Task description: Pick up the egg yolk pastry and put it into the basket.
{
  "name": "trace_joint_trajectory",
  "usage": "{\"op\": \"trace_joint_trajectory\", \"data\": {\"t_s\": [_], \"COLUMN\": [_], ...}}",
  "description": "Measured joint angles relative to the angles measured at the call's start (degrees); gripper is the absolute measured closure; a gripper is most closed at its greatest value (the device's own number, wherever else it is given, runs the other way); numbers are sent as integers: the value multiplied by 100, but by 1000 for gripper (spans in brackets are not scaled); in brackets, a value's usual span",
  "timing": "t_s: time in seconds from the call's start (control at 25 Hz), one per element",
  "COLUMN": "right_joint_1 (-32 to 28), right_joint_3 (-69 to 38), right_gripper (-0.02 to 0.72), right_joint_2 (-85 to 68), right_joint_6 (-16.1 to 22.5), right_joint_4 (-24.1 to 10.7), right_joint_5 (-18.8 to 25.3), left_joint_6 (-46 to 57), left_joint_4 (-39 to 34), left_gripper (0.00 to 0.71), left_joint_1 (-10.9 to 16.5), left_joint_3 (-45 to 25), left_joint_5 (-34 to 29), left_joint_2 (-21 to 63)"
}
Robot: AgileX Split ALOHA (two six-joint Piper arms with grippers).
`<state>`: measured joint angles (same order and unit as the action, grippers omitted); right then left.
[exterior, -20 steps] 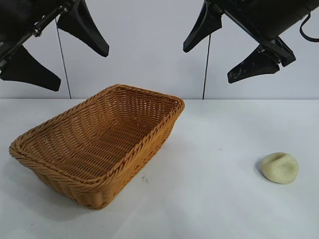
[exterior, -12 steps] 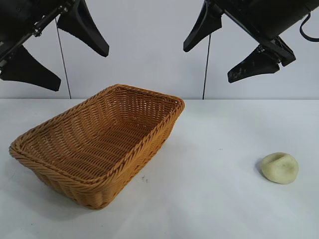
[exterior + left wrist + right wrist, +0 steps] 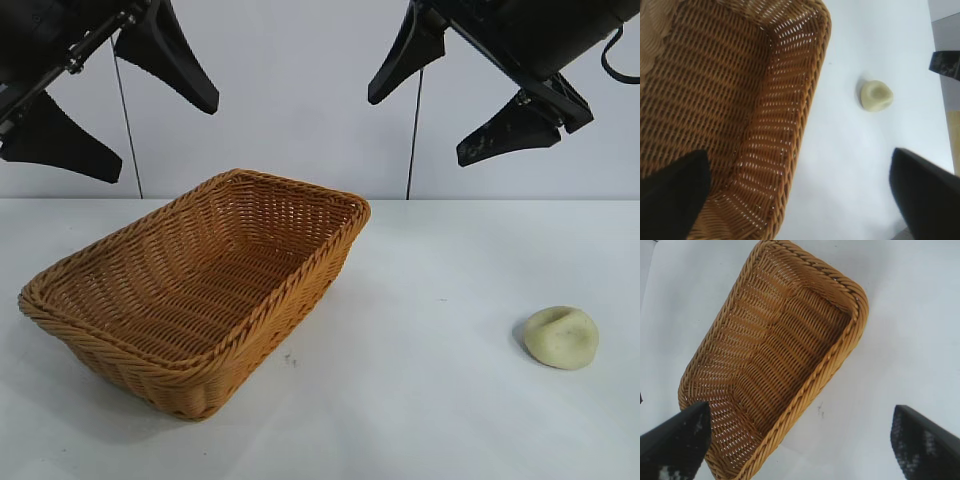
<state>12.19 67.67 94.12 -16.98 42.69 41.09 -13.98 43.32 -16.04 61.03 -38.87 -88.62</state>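
Observation:
The egg yolk pastry (image 3: 562,337), a pale yellowish dome with a dent, lies on the white table at the right front. It also shows in the left wrist view (image 3: 875,95). The golden-brown wicker basket (image 3: 200,285) stands at the left, empty; it also shows in the left wrist view (image 3: 730,115) and the right wrist view (image 3: 775,360). My left gripper (image 3: 110,105) hangs open high above the basket. My right gripper (image 3: 445,125) hangs open high above the table's middle-right, well above the pastry. Both are empty.
The white table (image 3: 420,380) stretches between the basket and the pastry. A pale wall stands behind it, with two thin dark cables (image 3: 127,130) hanging down.

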Motion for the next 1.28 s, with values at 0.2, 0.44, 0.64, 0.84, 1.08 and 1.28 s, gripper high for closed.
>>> {"op": "trace_joint_trajectory", "data": {"t_s": [0.2, 0.44, 0.64, 0.84, 1.08, 1.28], "right_joint_1": [0, 0, 0, 0, 0, 0], "right_joint_3": [0, 0, 0, 0, 0, 0], "right_gripper": [8, 8, 8, 8, 8, 8], "right_joint_2": [0, 0, 0, 0, 0, 0], "right_joint_6": [0, 0, 0, 0, 0, 0], "right_joint_4": [0, 0, 0, 0, 0, 0], "right_joint_5": [0, 0, 0, 0, 0, 0], "left_joint_6": [0, 5, 505, 1826, 4272, 6405], "left_joint_4": [0, -12, -378, -1323, -2567, -3452], "left_gripper": [14, 14, 14, 14, 14, 14], "left_joint_1": [0, 39, 336, 304, -365, -717], "left_joint_3": [0, 0, 0, 0, -475, -1085], "left_joint_5": [5, 15, -91, -546, -620, -290], "left_joint_2": [0, 11, 263, 784, 1470, 1460]}}
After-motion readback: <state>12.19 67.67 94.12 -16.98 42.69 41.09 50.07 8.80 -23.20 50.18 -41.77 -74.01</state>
